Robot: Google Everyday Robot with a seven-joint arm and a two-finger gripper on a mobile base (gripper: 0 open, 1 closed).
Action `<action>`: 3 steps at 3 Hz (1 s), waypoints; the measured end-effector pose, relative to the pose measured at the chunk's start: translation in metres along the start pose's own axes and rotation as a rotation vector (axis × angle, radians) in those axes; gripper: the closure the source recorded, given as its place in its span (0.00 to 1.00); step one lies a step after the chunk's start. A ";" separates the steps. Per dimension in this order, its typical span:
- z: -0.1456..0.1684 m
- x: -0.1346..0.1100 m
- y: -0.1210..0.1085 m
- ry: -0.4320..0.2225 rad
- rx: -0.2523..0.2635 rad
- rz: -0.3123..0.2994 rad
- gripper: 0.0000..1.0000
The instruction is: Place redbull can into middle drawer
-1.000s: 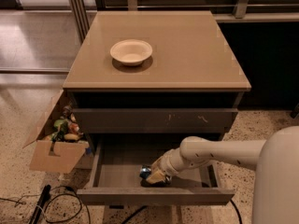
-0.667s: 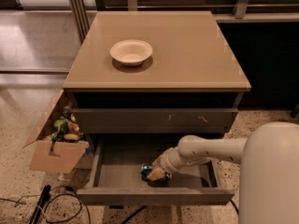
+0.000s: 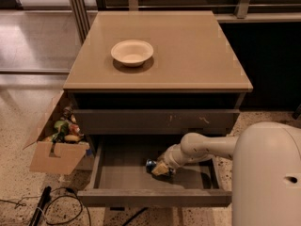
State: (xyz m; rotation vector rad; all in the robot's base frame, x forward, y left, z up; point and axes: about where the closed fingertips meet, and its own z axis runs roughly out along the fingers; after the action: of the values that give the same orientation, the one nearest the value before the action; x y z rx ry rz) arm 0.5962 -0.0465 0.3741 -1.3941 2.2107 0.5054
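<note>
Down in the open middle drawer (image 3: pixel 121 169), the redbull can (image 3: pixel 150 164) shows as a small, slim, shiny thing with a blue end. It lies low over the flat grey floor, a little right of the drawer's centre. Only its left end is visible. The rest is hidden by the gripper (image 3: pixel 159 169), whose pale tan jaws are closed around the can and pinch it from the right. From there the cream arm (image 3: pixel 203 147) runs right and slightly upward, over the drawer's right wall, to the robot's large rounded white body (image 3: pixel 269 173) at the lower right.

At the far left, an open cardboard box (image 3: pixel 55 157) stands on the speckled floor (image 3: pixel 19 131), just beside the cabinet, and holds a jumble of small coloured items. Dark cables (image 3: pixel 52 209) lie on the floor in front of the box. A cream round bowl (image 3: pixel 132 52) sits upright on the smooth tan cabinet top (image 3: pixel 193 51), left of centre and well apart from the can. Under the top is a dark gap, then a closed grey-brown drawer front (image 3: pixel 141 122) with light scratches toward its right. The pulled-out middle drawer is directly below it. Metal posts (image 3: pixel 77 6) rise behind the cabinet at the left. To its right the background is dark.
</note>
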 end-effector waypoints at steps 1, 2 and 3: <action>0.001 0.002 -0.002 0.001 0.004 0.003 0.88; 0.001 0.002 -0.002 0.001 0.004 0.002 0.57; 0.001 0.002 -0.002 0.001 0.004 0.002 0.34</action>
State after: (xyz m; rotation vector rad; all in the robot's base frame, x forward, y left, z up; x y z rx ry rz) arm 0.5973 -0.0481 0.3718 -1.3902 2.2135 0.5010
